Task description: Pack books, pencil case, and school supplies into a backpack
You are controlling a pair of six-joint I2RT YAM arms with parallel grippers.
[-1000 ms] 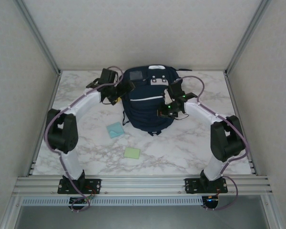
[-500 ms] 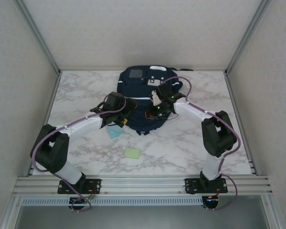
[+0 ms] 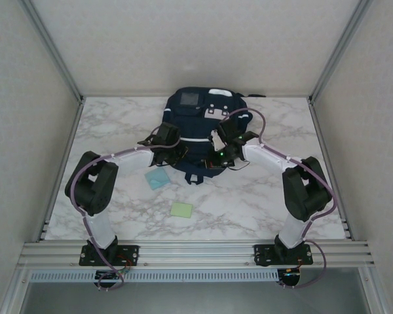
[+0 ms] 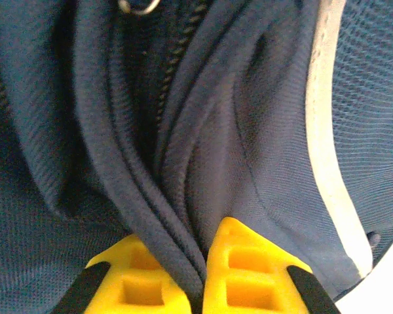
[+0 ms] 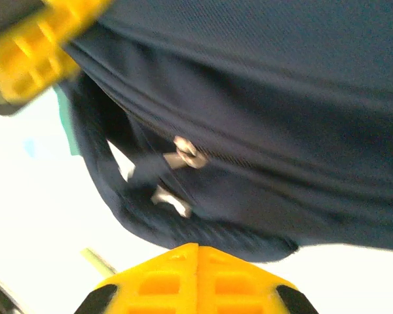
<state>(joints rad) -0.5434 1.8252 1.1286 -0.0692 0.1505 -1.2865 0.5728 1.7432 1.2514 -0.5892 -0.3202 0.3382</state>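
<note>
The backpack [image 3: 200, 118] lies upper centre in the top view. The left gripper [image 4: 198, 265] pinches a fold of its fabric. The right gripper [image 5: 196, 261] has its jaws pressed together just below the bag's edge. 2 pads, the light-blue pad [image 3: 158, 178] and the pale-green pad [image 3: 181, 209], lie lower left of the bag.

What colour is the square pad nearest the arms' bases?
Pale green pad, best in the top view.

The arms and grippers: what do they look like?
The left arm and right arm have white links, black joints and loose purple cables. The left gripper and right gripper have yellow fingers with square recesses. A green light shows at the right wrist.
</note>
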